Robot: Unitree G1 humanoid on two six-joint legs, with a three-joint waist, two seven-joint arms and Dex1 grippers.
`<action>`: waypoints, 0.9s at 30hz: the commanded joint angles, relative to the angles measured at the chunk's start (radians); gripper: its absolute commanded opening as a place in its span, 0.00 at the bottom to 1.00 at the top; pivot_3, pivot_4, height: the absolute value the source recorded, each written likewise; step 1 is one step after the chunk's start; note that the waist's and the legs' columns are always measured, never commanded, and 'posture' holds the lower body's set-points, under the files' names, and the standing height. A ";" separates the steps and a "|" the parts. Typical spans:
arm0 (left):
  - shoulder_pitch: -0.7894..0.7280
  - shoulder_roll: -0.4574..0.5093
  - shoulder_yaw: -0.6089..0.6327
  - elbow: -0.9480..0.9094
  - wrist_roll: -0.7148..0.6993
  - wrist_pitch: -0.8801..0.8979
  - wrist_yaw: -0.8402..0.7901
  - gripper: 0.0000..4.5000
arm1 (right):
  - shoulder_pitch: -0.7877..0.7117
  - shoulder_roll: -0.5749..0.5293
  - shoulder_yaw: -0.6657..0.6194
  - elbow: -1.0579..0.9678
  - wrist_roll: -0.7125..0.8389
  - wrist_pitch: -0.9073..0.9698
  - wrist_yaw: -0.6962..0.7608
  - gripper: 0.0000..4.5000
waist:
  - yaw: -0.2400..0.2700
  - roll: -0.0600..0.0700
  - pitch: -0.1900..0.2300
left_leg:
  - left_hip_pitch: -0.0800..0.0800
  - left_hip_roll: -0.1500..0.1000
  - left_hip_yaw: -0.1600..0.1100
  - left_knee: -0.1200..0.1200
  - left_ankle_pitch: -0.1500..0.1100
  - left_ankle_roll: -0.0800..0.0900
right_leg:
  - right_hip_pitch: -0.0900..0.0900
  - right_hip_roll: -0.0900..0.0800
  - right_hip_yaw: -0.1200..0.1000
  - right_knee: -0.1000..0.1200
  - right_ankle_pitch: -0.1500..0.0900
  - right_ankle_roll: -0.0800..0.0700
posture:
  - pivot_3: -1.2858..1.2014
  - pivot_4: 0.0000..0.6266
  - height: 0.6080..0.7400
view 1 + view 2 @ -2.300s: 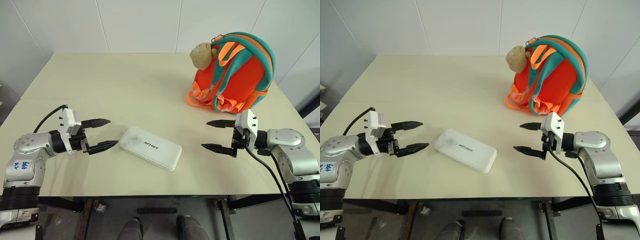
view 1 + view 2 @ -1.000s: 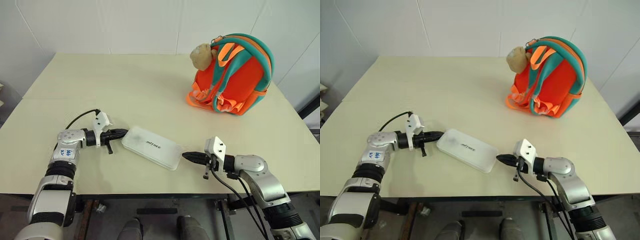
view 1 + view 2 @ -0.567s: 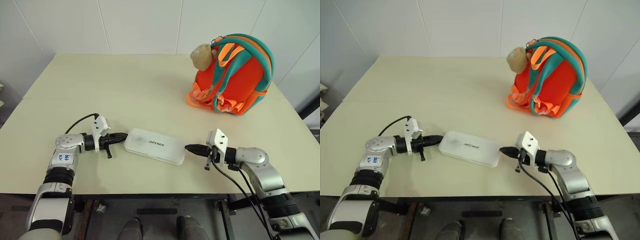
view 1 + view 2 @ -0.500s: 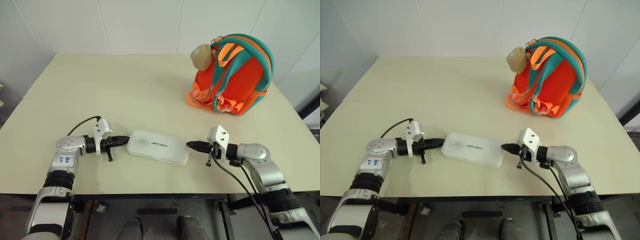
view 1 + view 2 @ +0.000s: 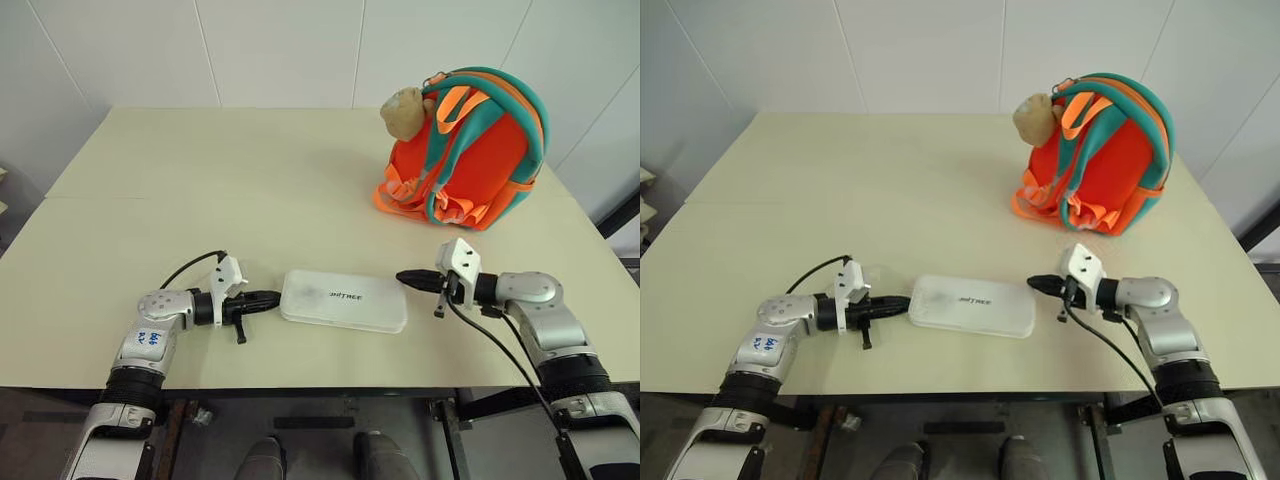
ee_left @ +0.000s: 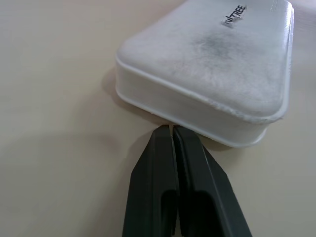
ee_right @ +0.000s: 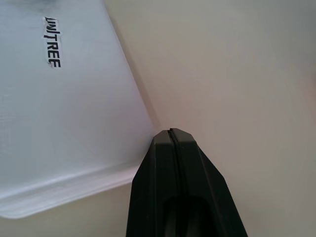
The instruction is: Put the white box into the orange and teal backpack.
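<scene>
Flat white rounded-corner box (image 5: pixel 343 299) lying loose between closed left claw (image 5: pixel 270 298) and closed right claw (image 5: pixel 408 278) on beige tabletop (image 5: pixel 220 190), unlifted; orange-and-teal fabric backpack (image 5: pixel 465 150) at one o'clock, unloaded.

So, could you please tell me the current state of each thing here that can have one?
white box: lid shut, lying flat on the table, loose between both grippers' tips.
orange and teal backpack: standing upright at the far right, apart from the box; no opening visible.
left gripper: shut, tip at the box's end.
right gripper: shut, tip at the opposite end.
</scene>
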 commanded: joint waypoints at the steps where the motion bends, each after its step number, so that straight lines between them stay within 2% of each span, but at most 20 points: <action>1: 0.001 0.031 0.015 -0.018 -0.010 -0.004 -0.003 0.02 | 0.040 -0.046 -0.065 -0.075 0.042 0.026 0.007 0.00 | 0.000 0.000 0.000 | 0.000 0.000 0.000 0.000 0.000 0.000 | 0.000 0.000 0.000 0.000 0.000 0.000 | 0.52 0.24 1.00; 7: -0.012 0.091 0.027 0.005 -0.016 0.005 -0.022 0.02 | 0.140 -0.063 -0.088 -0.184 0.073 0.091 0.001 0.00 | -0.003 0.000 0.000 | 0.000 0.000 0.000 0.000 0.000 0.000 | 0.000 0.000 0.000 0.000 0.000 0.000 | 0.52 0.24 1.00; 11: -0.020 0.099 0.036 -0.008 -0.049 0.027 -0.041 0.02 | 0.191 -0.041 -0.070 -0.247 0.086 0.134 -0.009 0.00 | 0.000 0.000 0.000 | 0.000 0.000 0.000 0.000 0.000 0.000 | 0.000 0.000 0.000 0.000 0.000 -0.001 | 0.52 0.24 1.00; 27: -0.029 0.011 -0.002 -0.081 -0.081 0.072 -0.024 0.02 | 0.227 0.024 -0.016 -0.305 0.075 0.178 -0.036 0.00 | 0.000 0.000 0.000 | 0.000 0.000 0.000 0.000 0.000 0.000 | 0.001 0.000 0.000 0.000 0.000 -0.001 | 0.52 0.24 1.00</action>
